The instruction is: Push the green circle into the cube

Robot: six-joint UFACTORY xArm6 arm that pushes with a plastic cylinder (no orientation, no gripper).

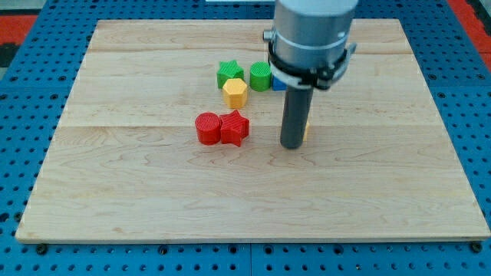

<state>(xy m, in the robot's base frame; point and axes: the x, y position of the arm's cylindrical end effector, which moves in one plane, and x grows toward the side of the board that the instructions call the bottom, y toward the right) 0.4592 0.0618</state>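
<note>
The green circle [260,76] sits touching the blue cube [278,83], which peeks out just to its right, mostly hidden behind the arm; judged from this, the push looks essentially done. My tip [291,145] rests on the counter [115,192] well below the green circle, beside a yellow block [306,126] hidden behind the rod. There are no jaws, only the rod. No containers appear
</note>
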